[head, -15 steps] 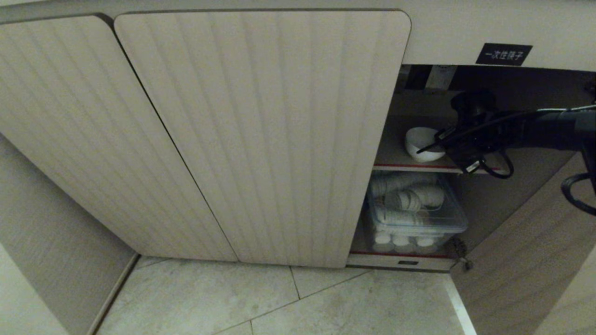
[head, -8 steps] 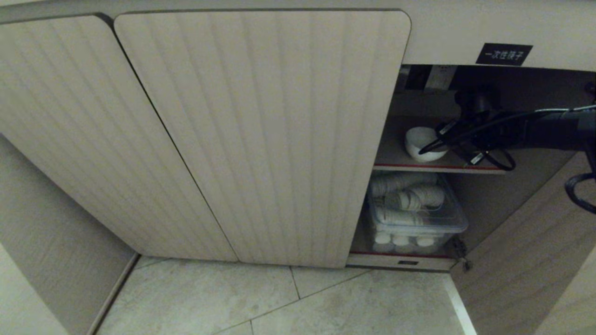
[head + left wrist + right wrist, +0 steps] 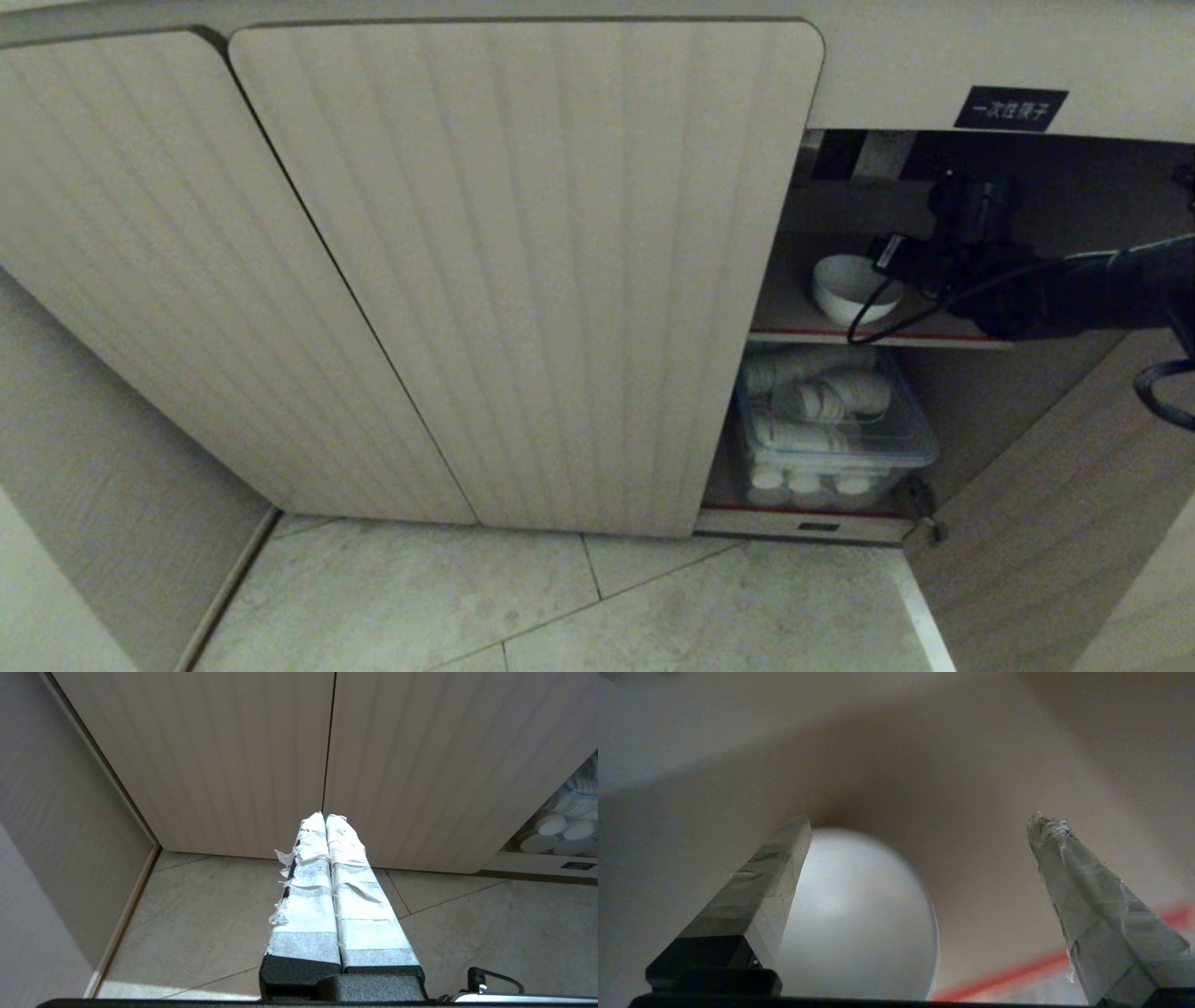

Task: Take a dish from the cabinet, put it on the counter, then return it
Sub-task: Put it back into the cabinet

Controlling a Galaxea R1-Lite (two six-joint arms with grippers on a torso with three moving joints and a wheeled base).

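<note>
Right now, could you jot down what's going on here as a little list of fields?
open cupboard: cabinet, right-hand door open
upper shelf: dish, upright, white
lower shelf: clear box of white paper cups
right hand: inside the cabinet beside the dish, fingers spread wide, gripping nothing
left hand: shut, low over the tiled floor, facing the closed doors
counter: not in view

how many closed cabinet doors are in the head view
2: one ribbed door at the far left, a second ribbed door beside it, next to the open compartment. More may lie outside the picture.
</note>
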